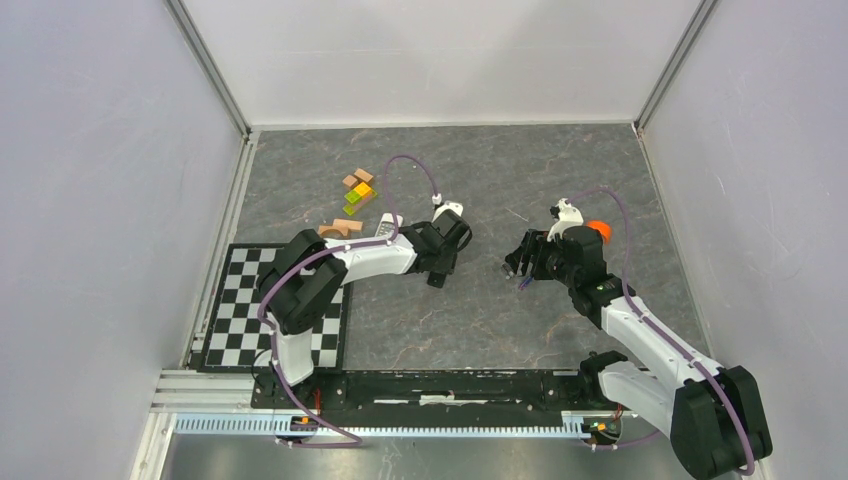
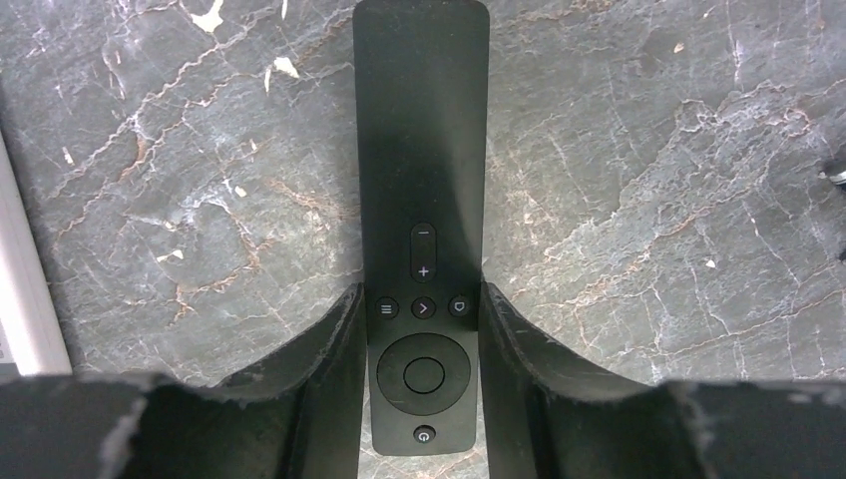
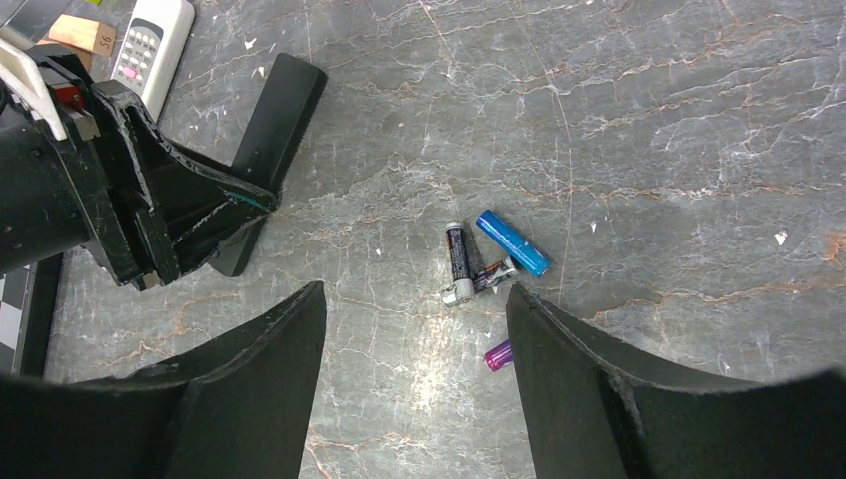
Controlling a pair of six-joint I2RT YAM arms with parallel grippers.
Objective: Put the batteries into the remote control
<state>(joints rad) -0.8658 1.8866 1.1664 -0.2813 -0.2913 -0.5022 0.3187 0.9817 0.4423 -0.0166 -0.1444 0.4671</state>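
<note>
The white remote control (image 3: pixel 150 45) lies face up at the far left, beside my left arm, and also shows in the top view (image 1: pixel 385 228). My left gripper (image 2: pixel 421 289) is shut on a long slim black bar remote (image 2: pixel 421 150), one finger on each long side, near its round pad. A bright blue battery (image 3: pixel 512 242) and a purple battery (image 3: pixel 498 354) lie on the table. The purple one is half hidden by my right finger. Two dark batteries (image 3: pixel 457 261) lie beside the blue one. My right gripper (image 3: pixel 416 289) is open and empty, hovering just short of them.
An orange round cap (image 1: pixel 598 229) sits behind my right wrist. Coloured wooden blocks (image 1: pixel 357 190) lie at the back left. A checkerboard mat (image 1: pixel 240 310) covers the near left. Grey walls close in the table on three sides.
</note>
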